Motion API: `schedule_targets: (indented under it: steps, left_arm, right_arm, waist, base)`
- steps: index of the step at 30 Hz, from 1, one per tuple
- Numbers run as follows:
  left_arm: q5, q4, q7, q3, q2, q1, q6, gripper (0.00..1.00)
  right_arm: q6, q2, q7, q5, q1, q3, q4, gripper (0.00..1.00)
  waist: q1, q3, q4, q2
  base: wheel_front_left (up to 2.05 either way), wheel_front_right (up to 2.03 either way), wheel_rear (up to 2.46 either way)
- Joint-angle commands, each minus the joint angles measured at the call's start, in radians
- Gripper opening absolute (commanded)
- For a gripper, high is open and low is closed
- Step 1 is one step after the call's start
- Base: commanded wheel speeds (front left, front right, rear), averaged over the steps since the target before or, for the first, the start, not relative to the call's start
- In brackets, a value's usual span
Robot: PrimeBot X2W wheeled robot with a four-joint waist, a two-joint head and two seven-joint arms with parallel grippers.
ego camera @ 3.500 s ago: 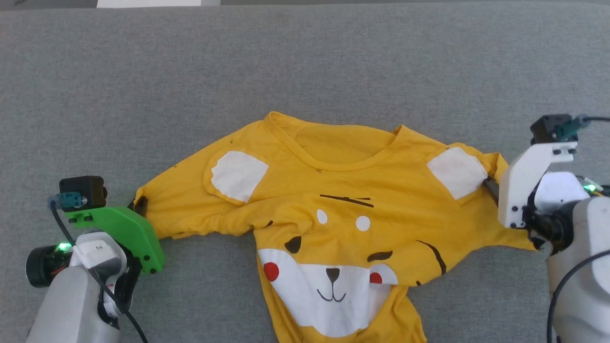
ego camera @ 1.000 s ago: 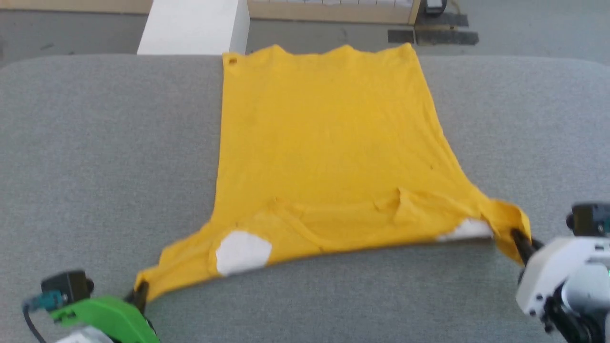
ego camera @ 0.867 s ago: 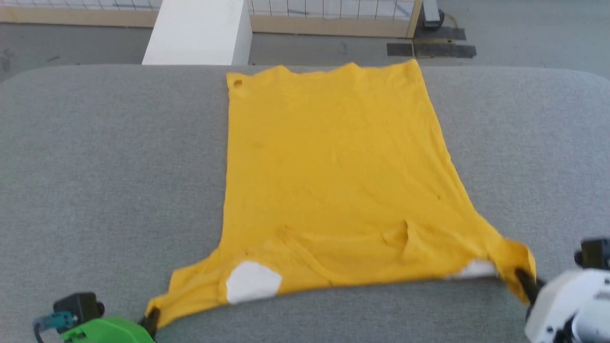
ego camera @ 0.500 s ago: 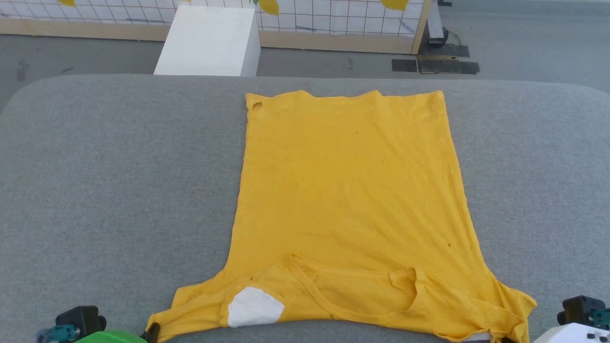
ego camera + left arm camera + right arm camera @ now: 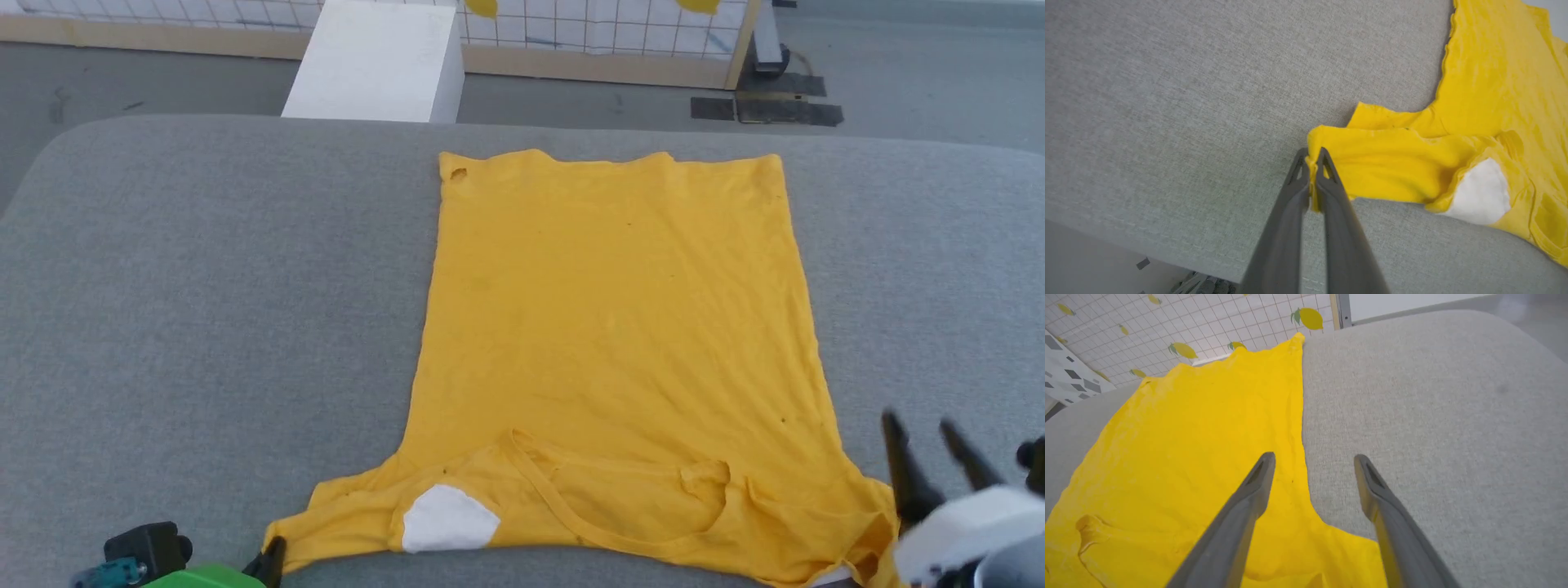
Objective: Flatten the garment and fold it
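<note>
Though flat, garment (image 5: 620, 327) in left jaws.

Yellow garment (image 5: 612, 327), white patch (image 5: 449, 520)

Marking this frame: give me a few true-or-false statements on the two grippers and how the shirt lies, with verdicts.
1. The left gripper is shut on the edge of the garment's sleeve. True.
2. The right gripper is clamped on the garment. False: its fingers stand apart and hold nothing, poised over the garment's side edge.
3. The garment lies spread out on the grey table. True.
4. The full cartoon face print is facing up. False: the plain yellow side is up, with a white patch showing by the near sleeve.
5. A white box stands on the floor beyond the table. True.
</note>
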Motion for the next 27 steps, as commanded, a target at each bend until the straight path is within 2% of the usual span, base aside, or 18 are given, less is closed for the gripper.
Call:
schedule_targets:
  steps: [1, 5, 10, 14, 20, 27]
  left_arm:
    - [0.001, 0.005, -0.009, -0.004, -0.002, -0.019, -0.006, 0.00]
    - [0.000, 0.008, -0.016, -0.018, -0.007, -0.043, -0.018, 0.00]
    - [-0.002, 0.010, -0.027, -0.036, -0.018, -0.085, -0.034, 0.00]
    - [-0.003, 0.018, -0.042, -0.049, -0.030, -0.126, -0.047, 0.00]
    - [-0.014, 0.039, -0.069, -0.064, -0.054, -0.192, -0.070, 0.00]
    - [-0.026, 0.090, -0.112, -0.081, -0.085, -0.252, -0.102, 0.00]
  right_arm:
    - [-0.001, 0.000, -0.055, -0.020, -0.054, 0.001, 0.000, 1.00]
    - [-0.001, -0.001, -0.168, -0.086, -0.190, -0.002, 0.039, 1.00]
    - [-0.001, -0.049, -0.184, -0.118, -0.401, -0.015, 0.163, 1.00]
    - [-0.001, -0.105, -0.132, -0.118, -0.602, -0.039, 0.308, 1.00]
    - [-0.001, -0.186, -0.009, -0.180, -0.868, -0.088, 0.496, 1.00]
    - [-0.001, -0.234, 0.235, -0.259, -1.071, -0.147, 0.624, 1.00]
  waist:
    - [0.0001, 0.012, 0.018, 0.0000]
    - [0.0001, 0.033, 0.052, 0.0000]
    - [0.0001, 0.091, 0.105, 0.0000]
    - [0.0001, 0.160, 0.145, 0.0000]
    - [0.0001, 0.285, 0.208, 0.0000]
    - [0.0001, 0.405, 0.267, 0.0000]
  base:
    - [0.00, 0.00, 0.00]
    - [0.00, 0.00, 0.00]
    - [0.00, 0.00, 0.00]
    - [0.00, 0.00, 0.00]
    - [0.00, 0.00, 0.00]
    - [0.00, 0.00, 0.00]
